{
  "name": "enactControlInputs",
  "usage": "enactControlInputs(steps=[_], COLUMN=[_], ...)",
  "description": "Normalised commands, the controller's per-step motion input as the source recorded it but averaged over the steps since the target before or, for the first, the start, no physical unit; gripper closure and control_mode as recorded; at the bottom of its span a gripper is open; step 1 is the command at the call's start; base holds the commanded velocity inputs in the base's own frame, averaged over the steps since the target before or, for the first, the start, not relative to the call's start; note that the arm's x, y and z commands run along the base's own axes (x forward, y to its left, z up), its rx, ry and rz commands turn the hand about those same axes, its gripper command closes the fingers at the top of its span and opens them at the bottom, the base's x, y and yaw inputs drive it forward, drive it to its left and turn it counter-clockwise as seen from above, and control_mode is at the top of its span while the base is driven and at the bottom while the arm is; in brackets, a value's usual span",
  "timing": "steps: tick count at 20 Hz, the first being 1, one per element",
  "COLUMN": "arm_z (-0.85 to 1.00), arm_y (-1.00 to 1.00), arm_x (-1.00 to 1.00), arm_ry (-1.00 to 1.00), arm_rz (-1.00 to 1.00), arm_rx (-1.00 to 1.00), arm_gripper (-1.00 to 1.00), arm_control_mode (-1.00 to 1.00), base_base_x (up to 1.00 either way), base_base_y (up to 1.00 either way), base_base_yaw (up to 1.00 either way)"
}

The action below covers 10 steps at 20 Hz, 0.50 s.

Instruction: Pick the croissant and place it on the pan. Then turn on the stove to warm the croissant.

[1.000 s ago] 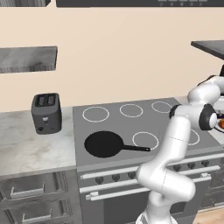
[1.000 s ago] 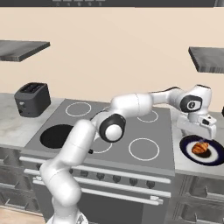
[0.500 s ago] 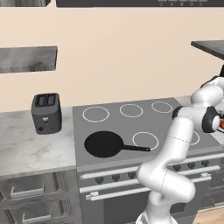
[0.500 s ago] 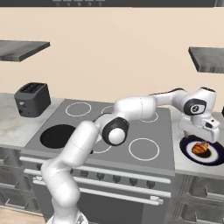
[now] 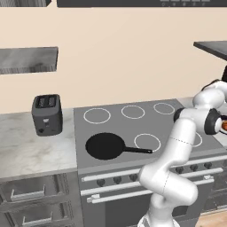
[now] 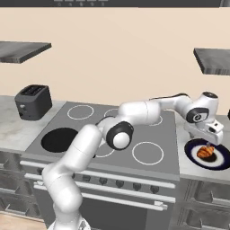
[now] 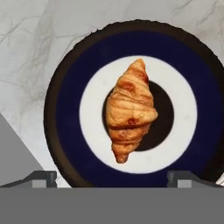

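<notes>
The croissant lies in the middle of the hand view, on a round plate with a dark blue band, a white ring and a dark centre. The plate rests on a pale marbled surface that fills the upper left of that frame. The pastry sits lengthwise, one tip toward the top of the frame and the other toward the bottom. The gripper hangs directly above it with its jaws spread wide: the two dark finger tips show at the lower left and lower right of the hand view, well apart, with nothing between them and no contact with the croissant.

In the right base view the same plate sits at the right edge of the frame, just beside the stove, with the croissant on it and the gripper close above. The arm reaches across the cooktop from the lower left to get there.

The pan stands on the stove's front left burner in the left base view, its thin handle pointing toward the right of the frame; it holds nothing. In the right base view the pan shows at centre left, well apart from the plate. A dark toaster stands on the surface at the left of the left base view, beside the stove.
</notes>
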Motion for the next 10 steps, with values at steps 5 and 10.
enactControlInputs(steps=[5,10], arm_z=[-0.19,-0.23], arm_y=[-0.01,-0.21], arm_x=[0.06,-0.15], arm_ry=[-0.10,-0.01], arm_rz=[0.00,0.00], arm_rx=[-0.09,-0.01], arm_gripper=[-1.00,-1.00], arm_control_mode=[-1.00,-1.00], base_base_x=[0.00,0.00], base_base_y=[0.00,0.00], base_base_yaw=[0.00,0.00])
